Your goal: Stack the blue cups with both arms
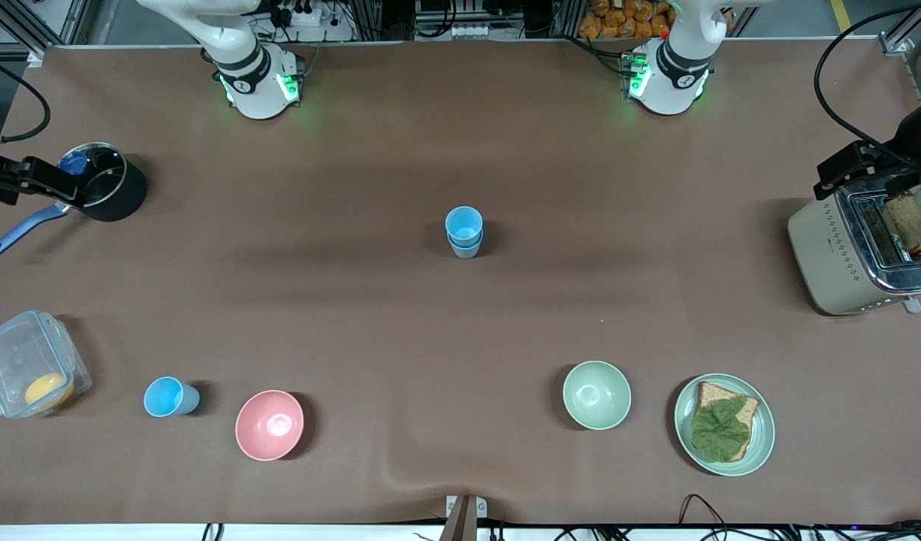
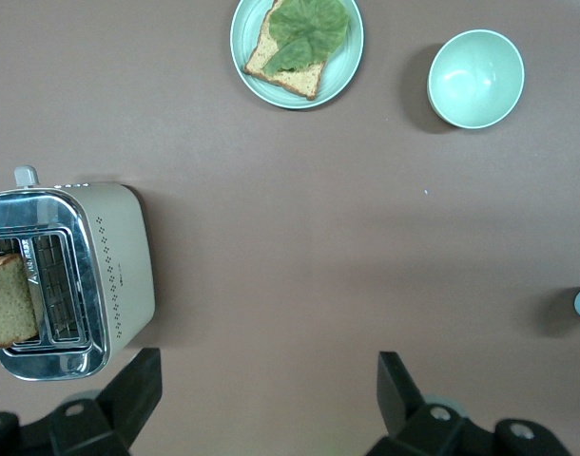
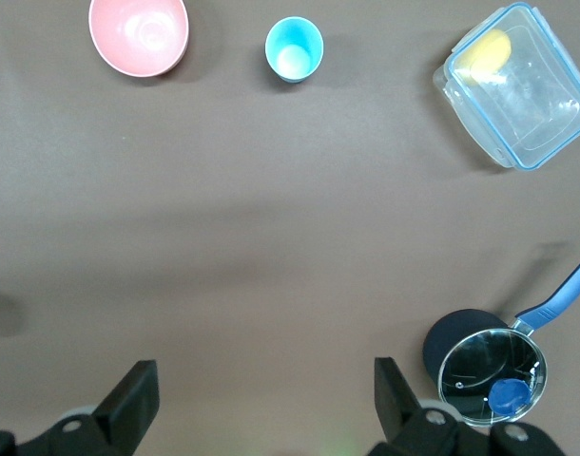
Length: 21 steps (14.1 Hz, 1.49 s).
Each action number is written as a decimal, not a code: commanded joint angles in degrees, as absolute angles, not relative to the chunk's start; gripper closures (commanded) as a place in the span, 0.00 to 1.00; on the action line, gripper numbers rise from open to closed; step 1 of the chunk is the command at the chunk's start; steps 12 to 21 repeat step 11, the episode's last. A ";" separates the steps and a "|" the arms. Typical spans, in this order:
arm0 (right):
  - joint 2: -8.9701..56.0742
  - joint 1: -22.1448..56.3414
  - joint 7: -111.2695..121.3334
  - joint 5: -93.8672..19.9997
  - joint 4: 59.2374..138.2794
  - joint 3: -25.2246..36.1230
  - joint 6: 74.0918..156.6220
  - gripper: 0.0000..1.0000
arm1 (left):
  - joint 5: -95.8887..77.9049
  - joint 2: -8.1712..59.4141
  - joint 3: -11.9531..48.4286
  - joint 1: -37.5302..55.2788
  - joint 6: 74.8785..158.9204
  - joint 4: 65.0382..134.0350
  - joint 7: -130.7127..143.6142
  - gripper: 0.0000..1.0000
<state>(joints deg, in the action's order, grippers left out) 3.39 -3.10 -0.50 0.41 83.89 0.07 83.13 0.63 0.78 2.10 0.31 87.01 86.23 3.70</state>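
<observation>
with two blue cups [image 1: 463,231] nested mid-worktop, our left tool [image 2: 266,385] and right tool [image 3: 261,389], both released, should rise clear.

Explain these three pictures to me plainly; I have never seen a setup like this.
Two white robot arms stand at a brown table, each ending in a two-finger gripper. The wide picture looks down from across the table; the other two come from cameras on the arms' wrists. The left gripper hangs open over the toaster end, holding nothing; the right gripper hangs open over the lidded pot end, also holding nothing. At mid-table are two stacked blue cups. Nearer the front camera sit a single blue cup, a pink bowl, a green bowl, a plate with leaf-topped bread, and a clear box.
</observation>
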 commanded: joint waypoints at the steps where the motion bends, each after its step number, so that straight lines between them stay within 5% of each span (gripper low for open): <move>1: 1.67 -2.81 -1.41 0.35 85.52 0.35 82.71 0.00 | 0.18 0.18 2.28 0.00 86.22 85.87 2.29 0.00; 21: 1.06 -2.90 -0.18 0.53 85.52 0.62 82.62 0.00 | 0.53 0.26 2.55 0.00 82.44 83.32 2.46 0.00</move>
